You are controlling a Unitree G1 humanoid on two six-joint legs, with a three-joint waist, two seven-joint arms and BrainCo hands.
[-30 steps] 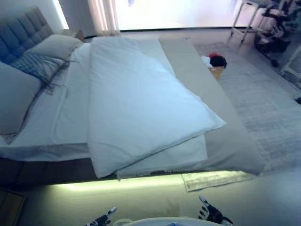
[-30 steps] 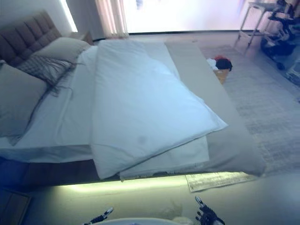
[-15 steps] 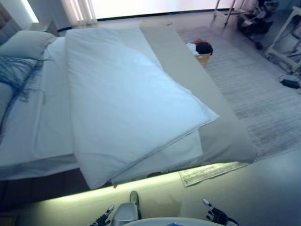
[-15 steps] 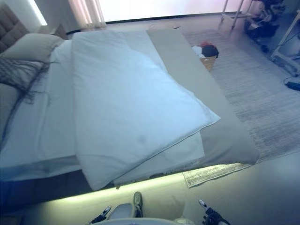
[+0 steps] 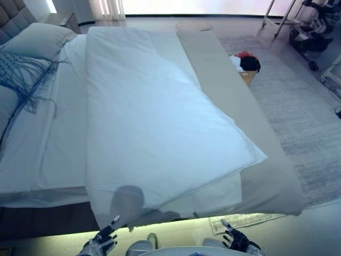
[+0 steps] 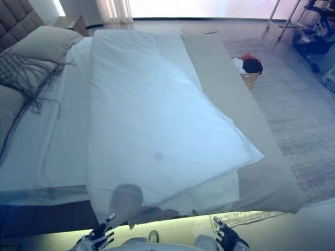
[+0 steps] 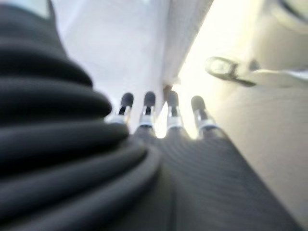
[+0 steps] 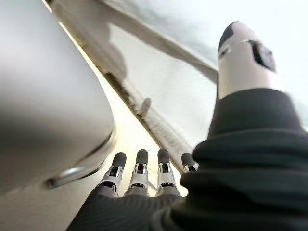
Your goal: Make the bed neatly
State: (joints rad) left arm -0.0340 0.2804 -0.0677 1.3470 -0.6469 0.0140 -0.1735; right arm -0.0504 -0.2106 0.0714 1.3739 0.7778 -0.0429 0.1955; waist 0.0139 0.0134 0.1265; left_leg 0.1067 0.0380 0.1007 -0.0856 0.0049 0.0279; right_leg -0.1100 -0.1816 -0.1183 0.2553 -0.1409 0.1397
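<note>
Bed [image 5: 48,160] | white duvet [image 5: 154,122] folded (puffy, smooth) | left hand [image 5: 101,242], right hand [image 5: 237,241] fingers straight, empty

Left hand [image 6: 97,236] low at the bottom edge of the head views, left of centre — fingers [image 7: 148,103] straight, side by side, holding nothing, as its own wrist view shows. Dark ribbed cover fills most of that view.

Right hand [image 6: 226,238] at the bottom edge, right of centre, lower than the left. Fingers [image 8: 139,166] extended in a row, thumb [image 8: 243,55] raised apart from them — nothing grasped. The two hands are well apart.
</note>
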